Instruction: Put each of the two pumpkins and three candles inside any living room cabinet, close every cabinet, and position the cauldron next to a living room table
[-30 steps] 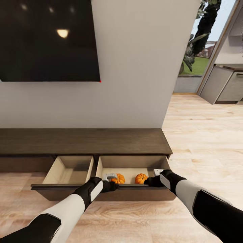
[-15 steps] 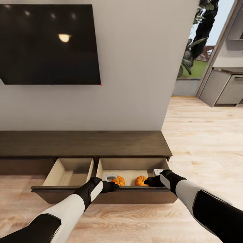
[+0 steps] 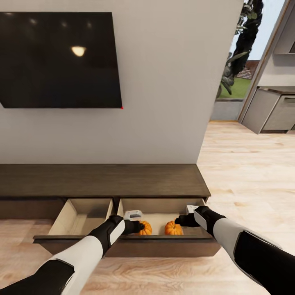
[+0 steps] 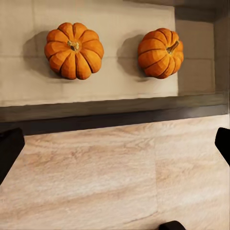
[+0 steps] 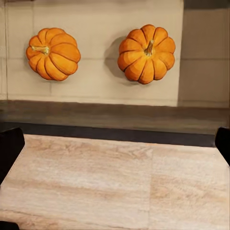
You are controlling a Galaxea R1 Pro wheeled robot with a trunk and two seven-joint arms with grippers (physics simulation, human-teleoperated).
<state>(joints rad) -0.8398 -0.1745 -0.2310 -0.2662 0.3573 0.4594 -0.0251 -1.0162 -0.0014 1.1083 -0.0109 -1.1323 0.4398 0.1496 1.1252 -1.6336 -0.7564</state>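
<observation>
While both pumpkins (image 3: 157, 228) sit in the cabinet's (image 3: 102, 180) open right drawer, our left gripper (image 3: 140, 226) and right gripper (image 3: 179, 222) hover spread and empty; those look light, rigid, ribbed, so we'd pinch across the belly.

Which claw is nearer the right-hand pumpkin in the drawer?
Right. The right claw sits just beside that pumpkin, at its upper right; the left claw is beside the other pumpkin.

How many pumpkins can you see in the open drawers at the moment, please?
2. Both sit in the right-hand open drawer: one pumpkin just beyond the left gripper, the other pumpkin near the right gripper. The grippers partly cover the drawer floor, so something small might be hidden.
</observation>
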